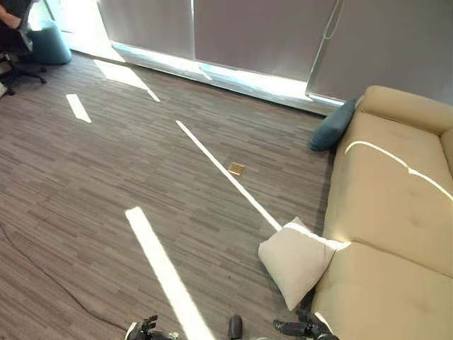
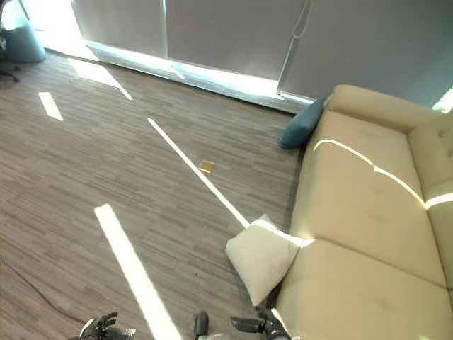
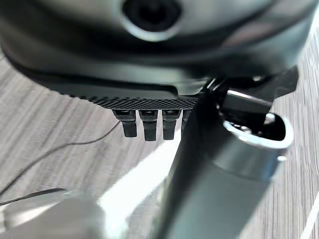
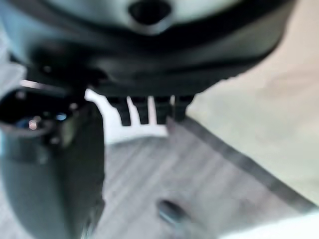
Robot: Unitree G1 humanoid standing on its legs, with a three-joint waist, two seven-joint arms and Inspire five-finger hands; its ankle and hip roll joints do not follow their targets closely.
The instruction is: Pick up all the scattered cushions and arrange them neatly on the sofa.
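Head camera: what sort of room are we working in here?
Probably an office lounge: a beige sofa on wood-look flooring, tall windows with drawn roller blinds, and a wheeled office chair in the far corner.

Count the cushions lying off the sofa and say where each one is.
2. The cream cushion leans against the sofa front on the floor near the robot; the teal cushion rests against the sofa's far end. Others may be hidden.
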